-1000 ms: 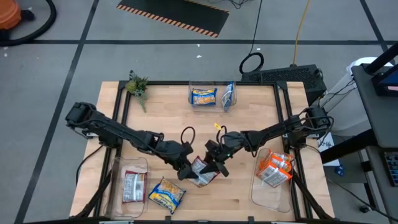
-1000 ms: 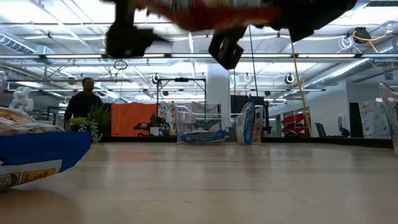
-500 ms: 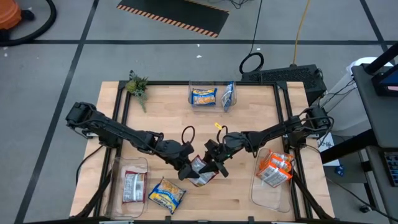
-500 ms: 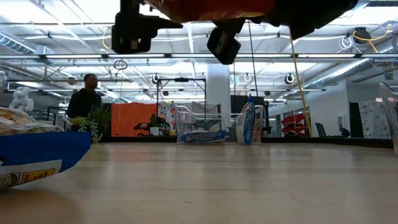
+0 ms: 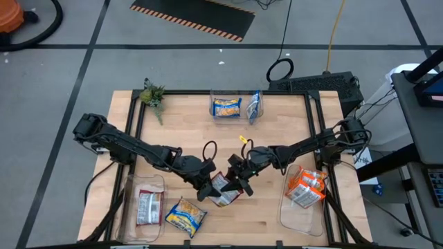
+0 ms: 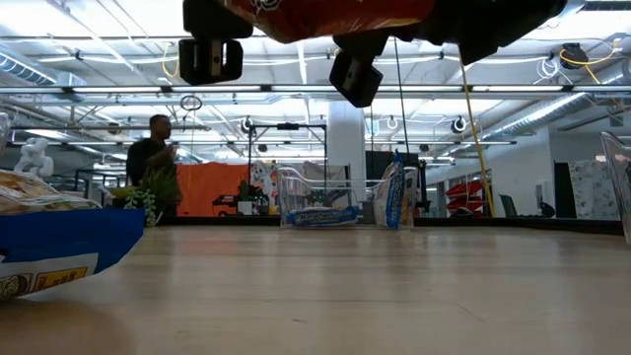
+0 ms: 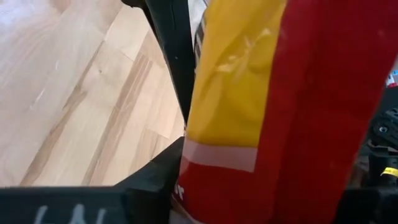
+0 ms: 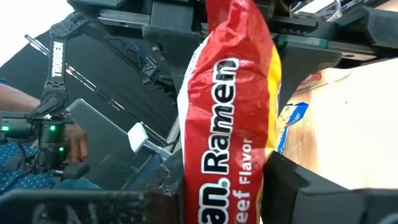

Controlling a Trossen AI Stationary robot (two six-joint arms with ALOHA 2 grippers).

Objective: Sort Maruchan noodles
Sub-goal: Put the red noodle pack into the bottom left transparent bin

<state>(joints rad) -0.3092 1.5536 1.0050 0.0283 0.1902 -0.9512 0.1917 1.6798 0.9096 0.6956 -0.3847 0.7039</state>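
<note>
A red Maruchan noodles packet (image 5: 223, 188) hangs in the air over the table's near middle, between my two grippers. My left gripper (image 5: 210, 187) comes at it from the left and my right gripper (image 5: 235, 183) from the right; both are shut on it. The low view shows the packet (image 6: 325, 15) high above the wood. A blue-and-yellow packet (image 5: 185, 216) lies flat on the table near the front edge. Other packets lie in the clear bins. My left gripper has the red packet's end toward the table's left (image 8: 233, 22) pinched between its two fingers, coming at a slant from the left. One finger (image 7: 174, 81) lies against the packet's yellow-and-red face (image 7: 217, 93). The packet is clear of the table. My right gripper has the packet's opposite end (image 8: 224, 186) between its two fingers (image 8: 165, 180), coming roughly level from the table's right. The packet stretches away from these fingers toward the left gripper, lifted clear, with its printed face showing.
A clear bin (image 5: 142, 188) at the near left holds a red-and-white packet. A far bin (image 5: 232, 95) holds blue-and-yellow packets. A near-right bin (image 5: 299, 211) holds orange packets. A small plant (image 5: 152, 93) stands at the far left corner. A person moves in the room behind.
My left gripper has drawn in on the packet's left end. The packet has shifted slightly upward between the two grippers and stays clear of the table. Both arms have otherwise kept their places.
</note>
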